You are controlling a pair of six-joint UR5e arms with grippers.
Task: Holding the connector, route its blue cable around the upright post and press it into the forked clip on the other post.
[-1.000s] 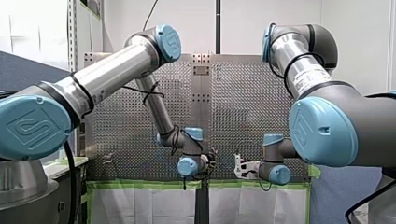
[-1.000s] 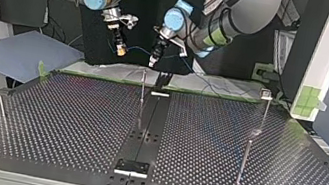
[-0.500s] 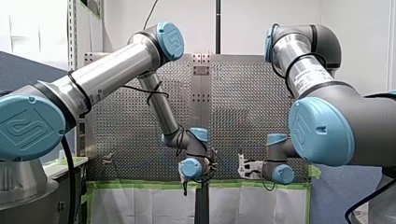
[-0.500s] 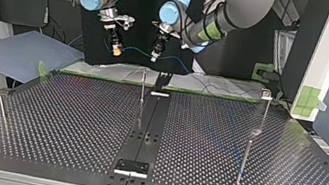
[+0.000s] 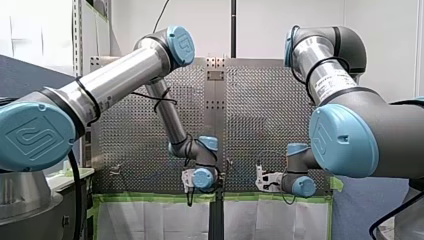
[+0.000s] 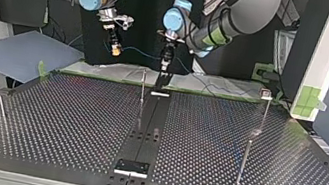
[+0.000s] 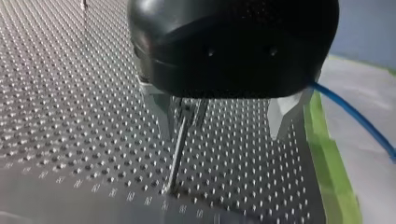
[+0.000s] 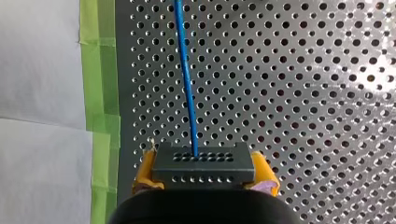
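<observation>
**A:** Top view, left to right?

**B:** Upper left: my right end effector [image 6: 116,51], hanging over the far edge of the bench [image 6: 71,122]. In the right wrist view its yellow pads [image 8: 144,171] are clamped on the dark connector [image 8: 203,163]. The blue cable [image 8: 186,79] leaves the connector's face and runs ahead over the perforated plate, alongside the green tape [image 8: 100,93].

**A:** Then?

**B:** Thin upright post [image 6: 143,89], centre-left. Just up and right of its top is my left end effector [image 6: 164,66]. The cable spans from the connector across to it, then droops on rightward.

**A:** Is the left one gripping?

**B:** No. In the left wrist view its fingers [image 7: 162,114] are spread wide, and the post stands between them, close to one finger. The cable passes beside the body, outside the other finger.

**A:** Clip?

**B:** Clip post [image 6: 264,112], upper right, close to the cable. Its head is too small to make out the fork.
</observation>
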